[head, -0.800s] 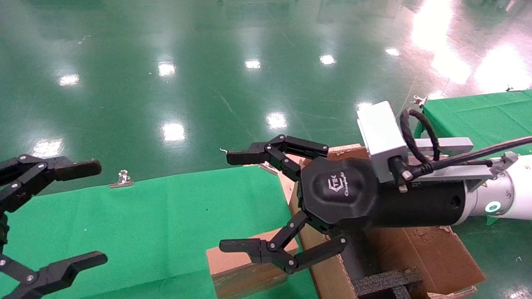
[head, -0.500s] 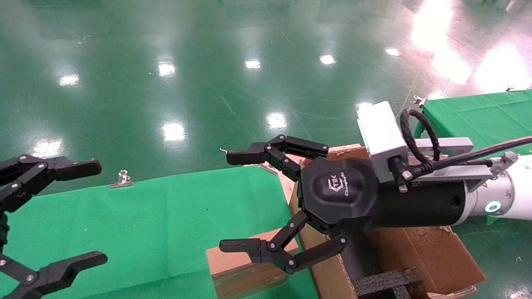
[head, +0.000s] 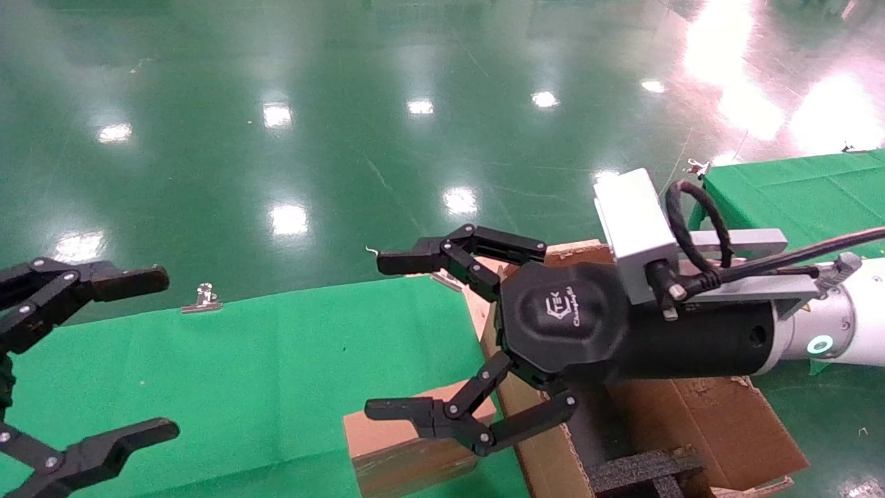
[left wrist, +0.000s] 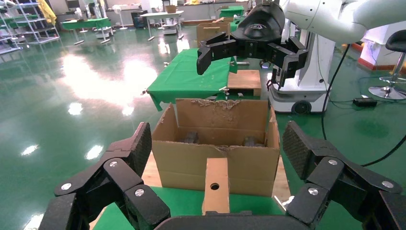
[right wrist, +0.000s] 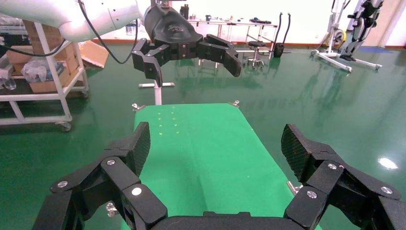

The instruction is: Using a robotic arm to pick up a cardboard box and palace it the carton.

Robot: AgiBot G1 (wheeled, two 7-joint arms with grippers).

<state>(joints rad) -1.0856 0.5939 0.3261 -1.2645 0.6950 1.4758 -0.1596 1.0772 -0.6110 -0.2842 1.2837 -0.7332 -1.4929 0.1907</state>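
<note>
In the head view, the right gripper (head: 387,335) hangs at about 5 o'clock of the picture, on the robotic arm (head: 854,328) that reaches in from 3 o'clock with its white camera block (head: 632,225) on top. Its fingers are spread wide with nothing between them; the lower finger (head: 408,409) lies over the cardboard box (head: 394,453), though whether it touches cannot be told. The cardboard box sits at 6 o'clock on the green table cloth (head: 276,360), just beside the carton (head: 719,422), which stands at its 3 o'clock with black foam (head: 639,470) showing inside. The left gripper (head: 148,356) waits at 8 o'clock, also spread and empty, well apart from the box. A metal clip (head: 204,297) holds the cloth's far edge at 9 o'clock.

In the left wrist view, the left gripper (left wrist: 218,153) frames the scene, fingers released. The cardboard box (left wrist: 215,189) stands upright at 6 o'clock, a round hole in its near face, against the carton's (left wrist: 215,163) front wall. The carton is open, its back flap ragged. Above it, at 12 o'clock, the right gripper (left wrist: 246,60) hovers, parted.

In the right wrist view, the right gripper (right wrist: 218,148) is released over the green table cloth (right wrist: 201,148). The left gripper (right wrist: 194,64) shows at 12 o'clock, parted and holding nothing. Neither the box nor the carton appears here.
</note>
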